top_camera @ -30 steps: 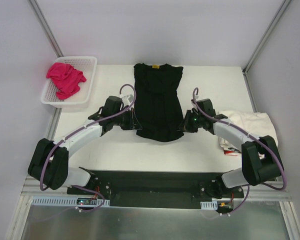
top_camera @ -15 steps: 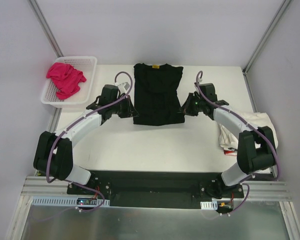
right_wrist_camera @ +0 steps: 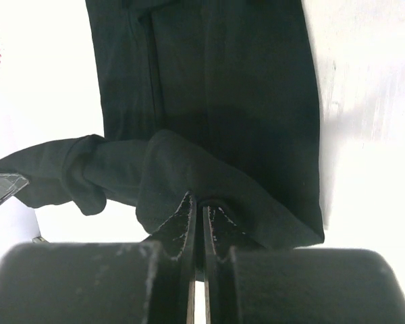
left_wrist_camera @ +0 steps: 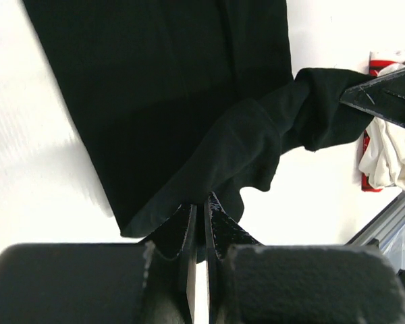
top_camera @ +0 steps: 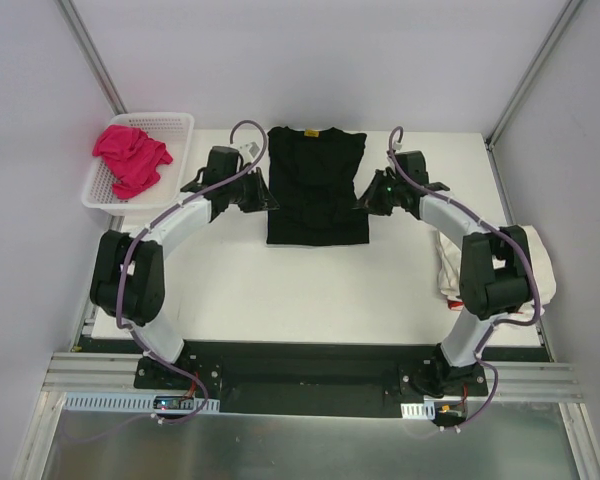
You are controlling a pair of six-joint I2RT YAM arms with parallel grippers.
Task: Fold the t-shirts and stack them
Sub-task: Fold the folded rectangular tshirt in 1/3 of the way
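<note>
A black t-shirt (top_camera: 315, 175) lies flat at the table's middle back, its yellow neck label at the far end. My left gripper (top_camera: 264, 197) is shut on the left corner of its lower hem, and my right gripper (top_camera: 366, 199) is shut on the right corner. Both hold the hem lifted and doubled back over the shirt's body. In the left wrist view the pinched black cloth (left_wrist_camera: 169, 88) bunches at the gripper (left_wrist_camera: 201, 202). The right wrist view shows the same fold (right_wrist_camera: 209, 81) at the gripper (right_wrist_camera: 197, 206). A pink t-shirt (top_camera: 130, 157) lies crumpled in the basket. Cream-white t-shirts (top_camera: 538, 262) lie at the right, partly behind the right arm.
The white mesh basket (top_camera: 176, 122) stands at the back left corner. Grey walls close in the table at the back and both sides. Both arm bases sit on the black plate (top_camera: 300, 365) at the near edge.
Both grippers have carried the black shirt's lower hem away from the near edge toward the collar. The shirt now looks much shorter, folded over itself.
</note>
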